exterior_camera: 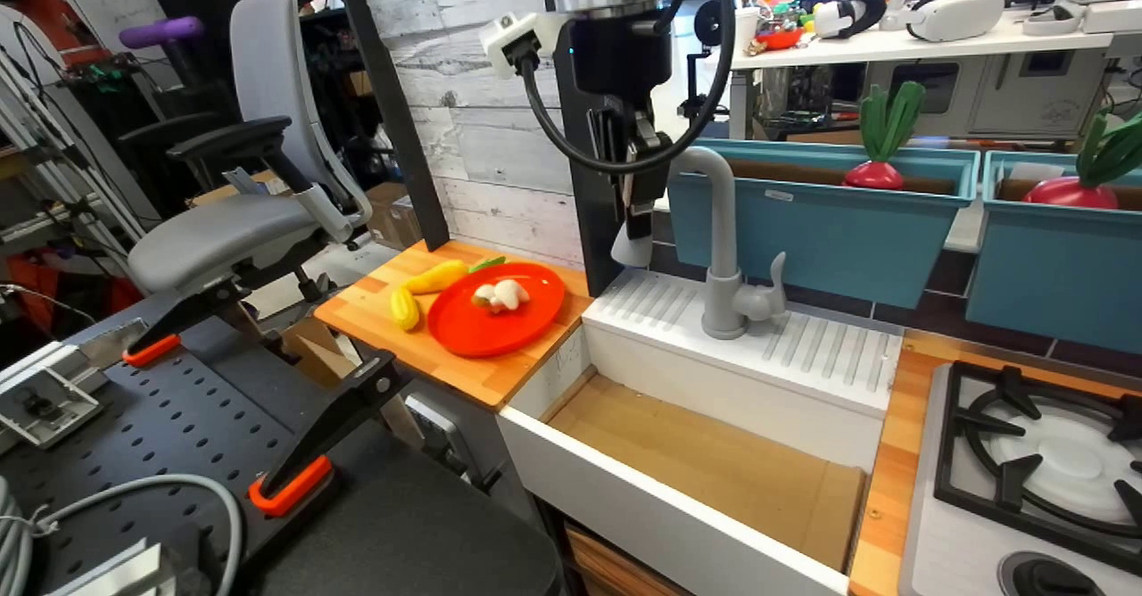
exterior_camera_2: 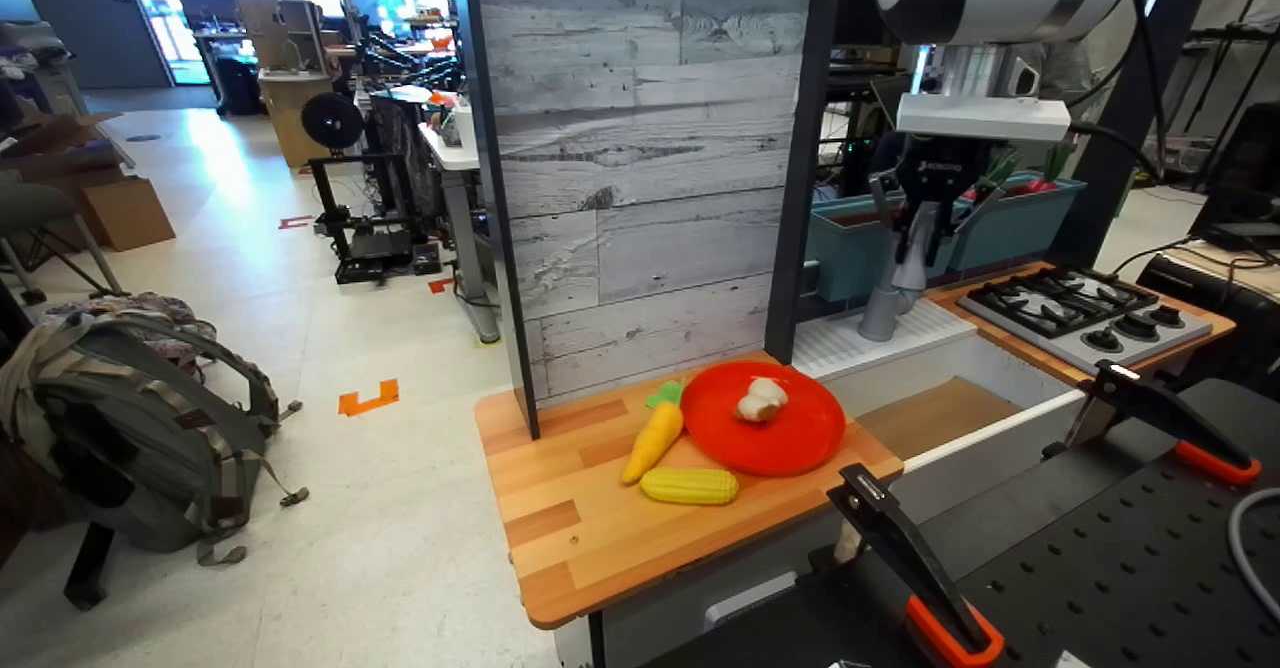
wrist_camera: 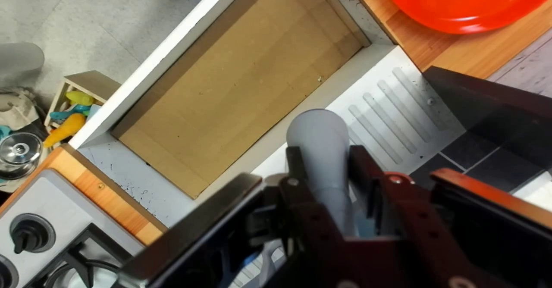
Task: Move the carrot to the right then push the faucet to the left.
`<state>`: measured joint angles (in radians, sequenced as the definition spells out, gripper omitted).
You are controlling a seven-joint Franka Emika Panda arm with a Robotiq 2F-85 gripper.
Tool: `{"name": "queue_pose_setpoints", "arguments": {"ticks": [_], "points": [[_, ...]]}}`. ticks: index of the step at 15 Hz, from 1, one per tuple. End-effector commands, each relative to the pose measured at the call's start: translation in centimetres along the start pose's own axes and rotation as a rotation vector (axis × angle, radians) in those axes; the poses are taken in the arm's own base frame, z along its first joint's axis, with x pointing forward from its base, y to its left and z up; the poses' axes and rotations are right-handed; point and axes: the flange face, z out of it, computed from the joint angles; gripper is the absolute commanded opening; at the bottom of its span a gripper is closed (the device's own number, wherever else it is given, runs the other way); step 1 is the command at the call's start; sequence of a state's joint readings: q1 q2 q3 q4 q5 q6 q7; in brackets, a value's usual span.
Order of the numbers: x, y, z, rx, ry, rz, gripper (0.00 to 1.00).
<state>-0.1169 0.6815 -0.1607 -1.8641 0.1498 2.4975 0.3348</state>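
Note:
The carrot (exterior_camera: 437, 277) is yellow-orange with a green top. It lies on the wooden counter beside the red plate in both exterior views (exterior_camera_2: 655, 442). It is out of the wrist view. The grey faucet (exterior_camera: 724, 221) stands at the back of the sink, with its spout over the left part of the drainboard in an exterior view. My gripper (exterior_camera: 639, 212) points down at the spout, with one finger on each side of it (exterior_camera_2: 918, 248). In the wrist view, the fingers (wrist_camera: 324, 154) press close against the flared spout (wrist_camera: 318, 133). The finger contact is partly hidden.
The red plate (exterior_camera_2: 765, 448) holds a white garlic-like piece (exterior_camera_2: 762, 400). Yellow corn (exterior_camera_2: 690, 486) lies beside it. The sink (exterior_camera: 696, 453) has a cardboard floor. Blue planters (exterior_camera: 821, 221) stand behind the faucet. A stove (exterior_camera: 1062, 453) and a grey wall panel (exterior_camera_2: 650, 148) flank the sink.

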Motion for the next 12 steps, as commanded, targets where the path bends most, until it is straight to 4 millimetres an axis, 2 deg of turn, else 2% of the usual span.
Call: {"name": "queue_pose_setpoints", "arguments": {"ticks": [1,8,12], "points": [[0.3,-1.5,0.4,0.03,-0.036,-0.005,0.08],[-0.1,-3.9,-0.1,0.145,-0.019,0.073,0.08],[0.2,-4.5,-0.9,0.182,0.004,0.099,0.08]]}}
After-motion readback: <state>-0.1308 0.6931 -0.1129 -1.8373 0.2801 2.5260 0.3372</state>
